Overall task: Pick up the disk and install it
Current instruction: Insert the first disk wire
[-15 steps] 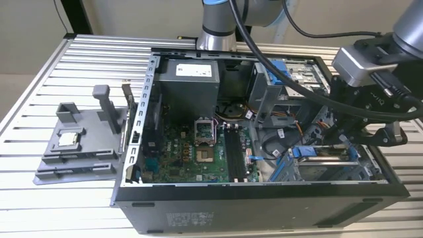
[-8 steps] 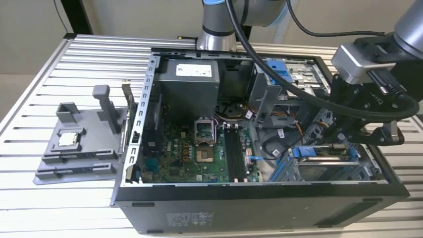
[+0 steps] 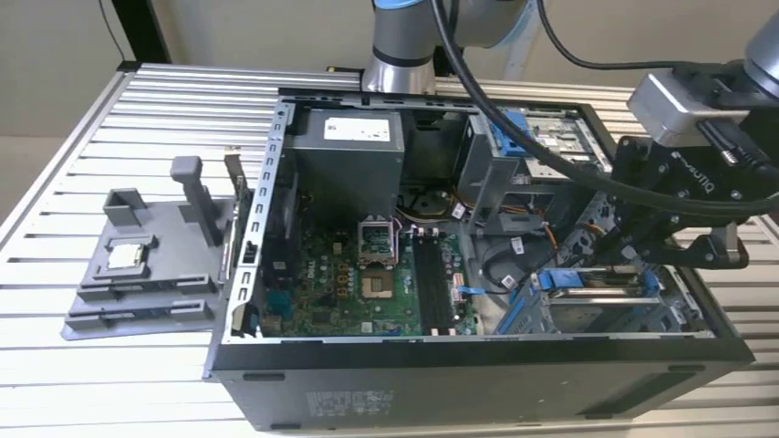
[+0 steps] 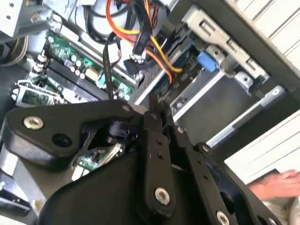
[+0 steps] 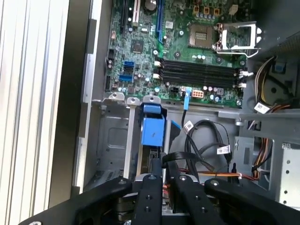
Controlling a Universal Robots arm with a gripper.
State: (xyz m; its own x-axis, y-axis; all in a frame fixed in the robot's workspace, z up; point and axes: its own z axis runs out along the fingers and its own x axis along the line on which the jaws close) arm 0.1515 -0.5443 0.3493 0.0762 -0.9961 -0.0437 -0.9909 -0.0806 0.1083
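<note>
Slatted metal table (image 3: 146, 100), open computer case (image 3: 487, 383), hand (image 3: 633, 248) pressed together inside drive bay beside blue-bracketed disk (image 3: 597, 281).

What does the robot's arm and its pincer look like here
The arm is silver-grey with a blue ring at the joint, and black cables hang from it. The pincer is matte black, built from flat linked bars with silver screw heads, below a light grey block at the wrist.
</note>
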